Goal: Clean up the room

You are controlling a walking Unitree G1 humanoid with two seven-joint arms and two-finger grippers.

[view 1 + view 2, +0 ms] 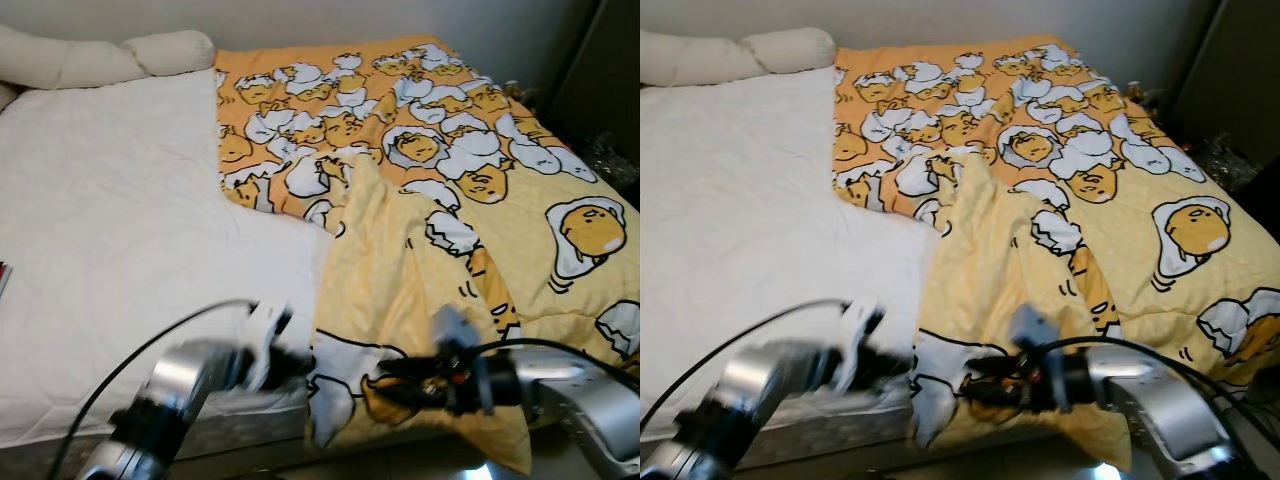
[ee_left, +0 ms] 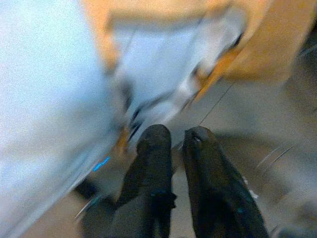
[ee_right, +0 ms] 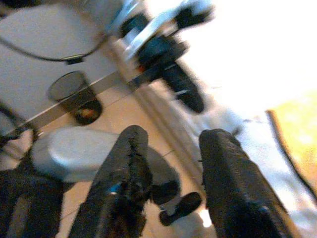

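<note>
A yellow blanket (image 1: pixel 450 150) printed with cartoon eggs covers the right part of a bed with a white sheet (image 1: pixel 110 240). Its near edge is folded back, and a corner (image 1: pixel 340 395) hangs over the foot of the bed. My left gripper (image 1: pixel 297 362) is blurred, just left of that corner; in the left wrist view its fingers (image 2: pixel 154 148) lie close together with nothing held. My right gripper (image 1: pixel 388 384) reaches across the hanging corner from the right. Its fingers (image 3: pixel 132 148) stand apart with nothing between them.
Long white pillows (image 1: pixel 100 55) lie at the head of the bed. Dark furniture (image 1: pixel 605 80) stands at the right. A dark mesh bin (image 3: pixel 79 96) sits on the tiled floor near the bed's foot. A small red item (image 1: pixel 3 275) lies at the sheet's left edge.
</note>
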